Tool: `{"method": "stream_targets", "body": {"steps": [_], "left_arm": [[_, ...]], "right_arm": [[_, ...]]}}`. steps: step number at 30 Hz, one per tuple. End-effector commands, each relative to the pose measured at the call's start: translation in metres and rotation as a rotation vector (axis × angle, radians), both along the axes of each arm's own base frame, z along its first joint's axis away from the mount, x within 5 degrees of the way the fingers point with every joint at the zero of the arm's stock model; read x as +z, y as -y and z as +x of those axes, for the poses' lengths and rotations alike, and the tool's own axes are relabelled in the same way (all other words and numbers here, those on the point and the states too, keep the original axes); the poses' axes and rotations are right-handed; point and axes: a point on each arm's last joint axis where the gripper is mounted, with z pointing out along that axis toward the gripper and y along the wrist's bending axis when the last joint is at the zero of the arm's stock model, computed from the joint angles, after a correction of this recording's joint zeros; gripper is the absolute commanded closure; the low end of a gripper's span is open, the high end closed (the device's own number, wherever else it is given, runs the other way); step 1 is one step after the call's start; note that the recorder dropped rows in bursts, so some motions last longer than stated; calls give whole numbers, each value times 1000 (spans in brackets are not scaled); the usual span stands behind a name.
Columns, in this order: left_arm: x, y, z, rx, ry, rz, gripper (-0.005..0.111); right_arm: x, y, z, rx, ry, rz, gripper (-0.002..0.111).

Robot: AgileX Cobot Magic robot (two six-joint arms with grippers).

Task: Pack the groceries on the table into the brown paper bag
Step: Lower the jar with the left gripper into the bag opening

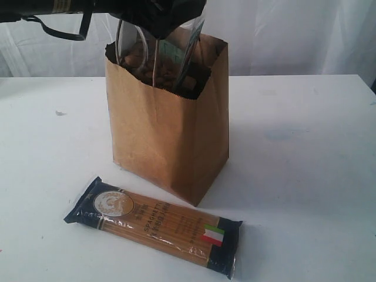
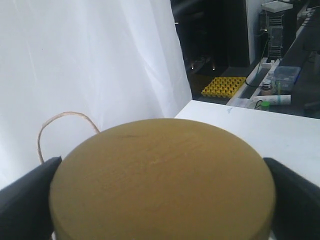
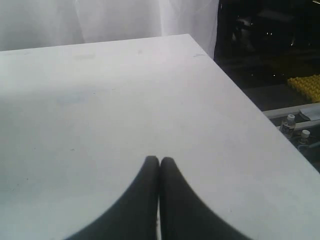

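Observation:
The brown paper bag (image 1: 170, 135) stands upright in the middle of the white table (image 1: 305, 147). My left gripper (image 1: 167, 20) reaches in from the upper left, wide open around the gold-lidded glass jar (image 1: 154, 61), which hangs tilted in the bag's mouth. In the left wrist view the gold lid (image 2: 162, 180) fills the space between my two black fingers (image 2: 25, 200), and a loop handle (image 2: 55, 122) of the bag shows behind it. The long blue-ended spaghetti pack (image 1: 154, 226) lies flat in front of the bag. My right gripper (image 3: 159, 161) is shut and empty over bare table.
A white curtain hangs behind the table. The table's right edge (image 3: 235, 95) drops off beside my right gripper, with a yellow crate (image 3: 306, 85) and small bottles (image 3: 288, 125) beyond it.

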Motion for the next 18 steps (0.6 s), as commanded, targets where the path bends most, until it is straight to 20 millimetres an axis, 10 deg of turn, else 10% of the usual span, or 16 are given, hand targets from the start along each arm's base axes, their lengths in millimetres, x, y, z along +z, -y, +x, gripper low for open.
{"method": "stream_targets", "body": {"steps": [1,18], "left_arm": [[5,-3,-3,5,8,-14,43],[5,-3,-3,3,8,-14,40]], "right_arm": [[0,0,0,-8,5,0,108],[0,0,0,-8,5,0,108]]}}
